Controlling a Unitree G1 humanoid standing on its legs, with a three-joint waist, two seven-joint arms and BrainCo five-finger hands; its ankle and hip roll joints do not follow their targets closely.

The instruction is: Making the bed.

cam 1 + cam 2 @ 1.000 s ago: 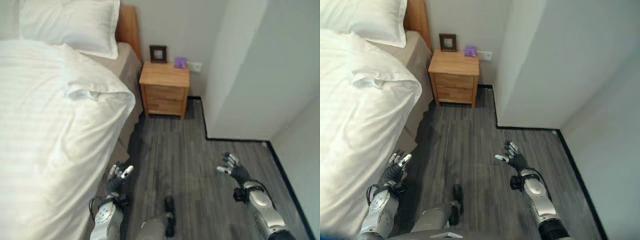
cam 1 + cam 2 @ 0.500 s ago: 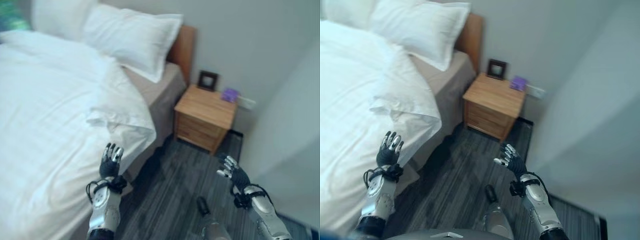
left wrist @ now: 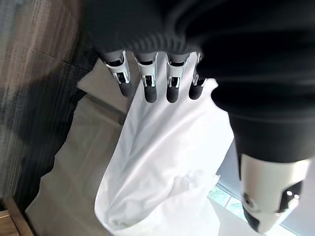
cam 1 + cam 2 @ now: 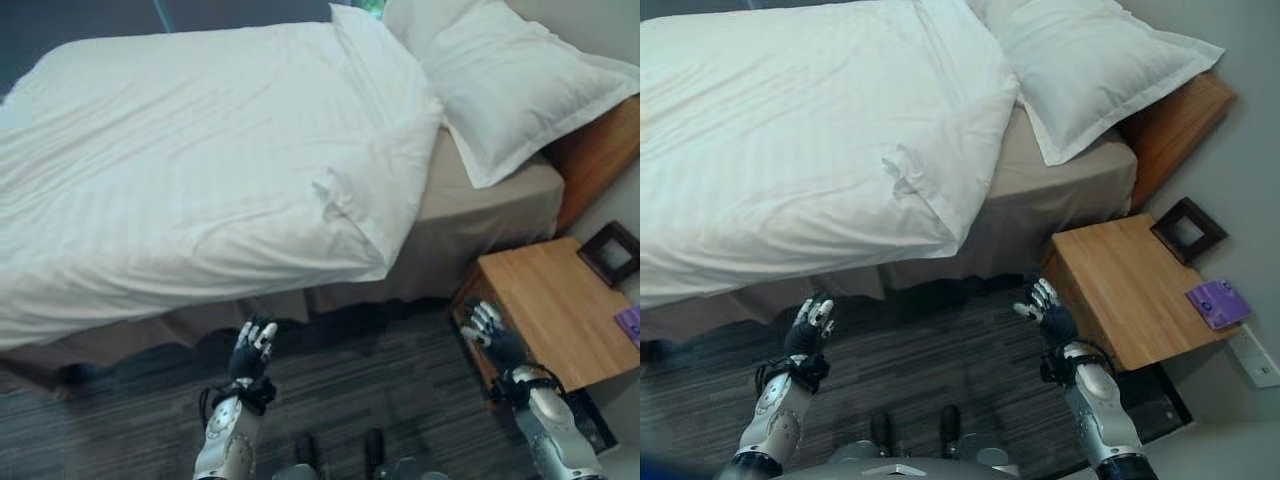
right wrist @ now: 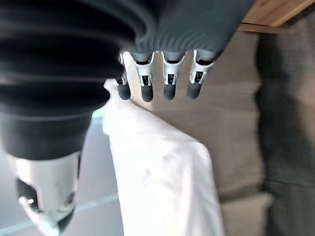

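A wide bed with a beige fitted sheet lies across the upper part of the head views, its long axis running from the foot at the robot's left to the wooden headboard at the right. A white striped duvet covers most of the mattress along that same axis; its head-end corner is folded back on itself and rumpled, hanging a little over the near side, so a strip of beige sheet is bare between the duvet's edge and the large white pillow that rests against the headboard. The near side of the duvet drapes over the bed's edge above the dark grey wood-grain floor. The left hand is raised over the floor just short of the bed's near side, fingers straight and spread, holding nothing and clear of the cloth. The right hand is likewise spread and empty, in front of the near corner of a light wooden bedside table. On that table stand a small dark picture frame and a flat purple object.
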